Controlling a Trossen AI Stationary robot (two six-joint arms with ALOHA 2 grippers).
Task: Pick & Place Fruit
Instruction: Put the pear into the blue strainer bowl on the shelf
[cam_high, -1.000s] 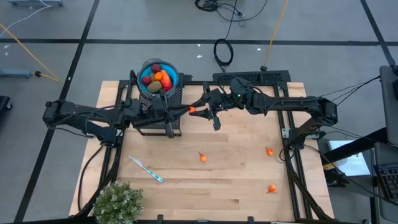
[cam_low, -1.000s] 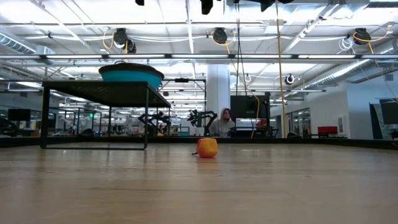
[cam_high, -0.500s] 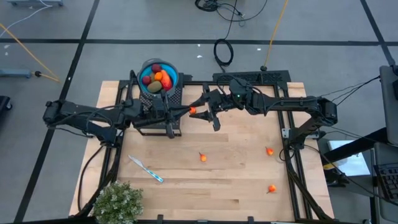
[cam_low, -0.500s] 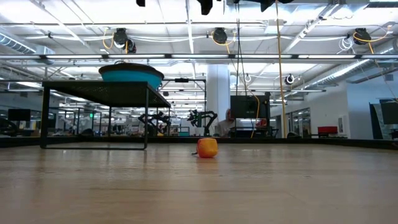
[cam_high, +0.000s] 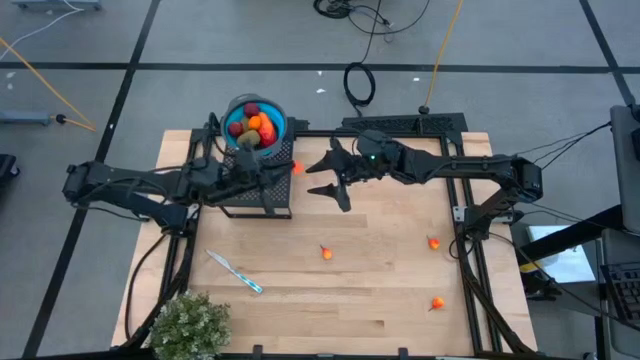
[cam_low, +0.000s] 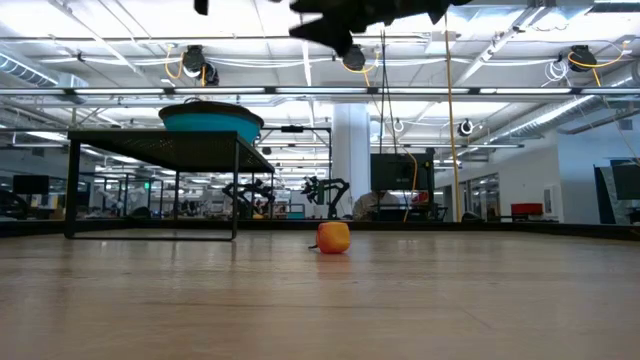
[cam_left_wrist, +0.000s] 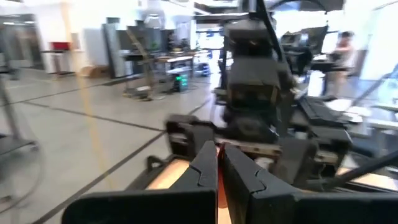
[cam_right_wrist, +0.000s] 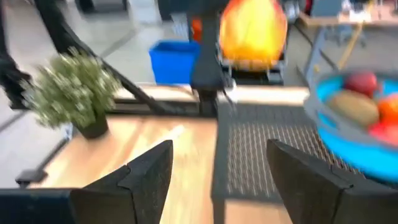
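Two dark robot arms are reaching toward each other over the far part of a wooden bench (cam_high: 390, 300). The left hand (cam_high: 283, 170) is pinching a small orange fruit (cam_high: 297, 168) between its pressed-together fingers, holding it up in the air above a black mesh stand (cam_high: 268, 195). The right hand (cam_high: 322, 177) is hanging just to the right of that fruit with its fingers (cam_right_wrist: 144, 171) spread wide, holding nothing. A blue bowl (cam_high: 256, 125) is sitting on the far end of the stand, carrying red, orange and olive-brown fruit pieces (cam_high: 256, 126). Three more small orange fruits are lying on the bench: one near the middle (cam_high: 326, 253), one to the right (cam_high: 433, 242), and one nearer on the right (cam_high: 437, 303). A blue-and-white stick (cam_high: 234, 271) and a bushy green plant (cam_high: 188, 326) are sitting at the near left.
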